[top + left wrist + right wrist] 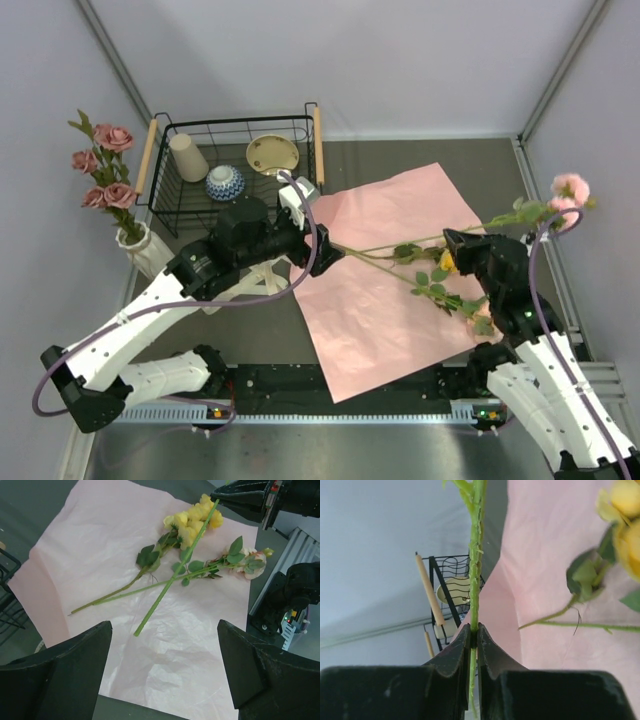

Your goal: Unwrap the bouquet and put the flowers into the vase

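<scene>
Crinkled pink paper (400,300) is spread flat at centre | ribbed cream vase (148,252), stocked with mauve-pink roses (112,140), is seen at 9 o'clock | a yellow rose (192,522) and a paler one are laid on the sheet | a thorny green stem (476,555) is pinched by the right gripper (474,626) | the left gripper (164,630) is held wide above the paper, gripping nothing.

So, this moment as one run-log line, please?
right jaws: shut on rose stem; left jaws: open by paper; vase: holds roses

A robot laboratory cell is shown. A dark table (480,160) is enclosed by plain pale walls (350,50), with a metal rail (300,412) fixed along its near edge.
</scene>
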Tool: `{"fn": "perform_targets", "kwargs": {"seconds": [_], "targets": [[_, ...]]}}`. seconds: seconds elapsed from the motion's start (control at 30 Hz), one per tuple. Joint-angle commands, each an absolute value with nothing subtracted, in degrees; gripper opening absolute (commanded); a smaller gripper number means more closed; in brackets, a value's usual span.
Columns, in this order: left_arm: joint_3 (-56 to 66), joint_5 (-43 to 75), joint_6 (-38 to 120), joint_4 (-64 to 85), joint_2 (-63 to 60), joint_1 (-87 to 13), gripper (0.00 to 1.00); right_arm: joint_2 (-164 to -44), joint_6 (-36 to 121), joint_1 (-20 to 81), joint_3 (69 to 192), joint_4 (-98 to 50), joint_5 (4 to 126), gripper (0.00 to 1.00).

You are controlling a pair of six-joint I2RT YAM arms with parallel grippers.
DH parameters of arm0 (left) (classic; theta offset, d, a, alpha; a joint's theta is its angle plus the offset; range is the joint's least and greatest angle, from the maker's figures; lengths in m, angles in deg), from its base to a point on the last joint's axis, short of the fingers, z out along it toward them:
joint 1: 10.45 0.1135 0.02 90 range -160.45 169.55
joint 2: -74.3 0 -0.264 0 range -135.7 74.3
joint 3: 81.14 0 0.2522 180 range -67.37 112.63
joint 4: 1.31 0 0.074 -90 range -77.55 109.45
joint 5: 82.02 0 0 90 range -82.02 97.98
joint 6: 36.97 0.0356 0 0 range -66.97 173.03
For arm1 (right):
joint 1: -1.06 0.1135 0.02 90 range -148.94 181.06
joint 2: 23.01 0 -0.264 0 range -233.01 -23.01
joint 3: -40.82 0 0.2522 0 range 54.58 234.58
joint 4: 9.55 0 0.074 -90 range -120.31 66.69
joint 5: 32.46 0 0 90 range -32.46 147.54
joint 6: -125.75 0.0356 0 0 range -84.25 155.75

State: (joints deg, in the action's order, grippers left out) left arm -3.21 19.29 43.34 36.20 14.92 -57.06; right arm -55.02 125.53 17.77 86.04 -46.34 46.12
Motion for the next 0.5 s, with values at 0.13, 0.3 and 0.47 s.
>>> {"fn": "perform_targets", "kwargs": {"seconds": [0.13,0.3,0.47], "targets": [[4.0,20.4,41.8,34.0,16.1,-56.0,0.94,-61.6,80.4,18.1,96.1,-27.7,66.6,0.0],[3.2,29.3,37.6,29.5,16.8,-53.7,0.95,-67.1,72.3,18.1,97.1,-10.9,94.7,0.0],[-1.8,41.8,27.8,16.8,16.6,-48.4,0.95,-71.9,75.6,18.6,100.1,-1.5,113.6,0.0]]}}
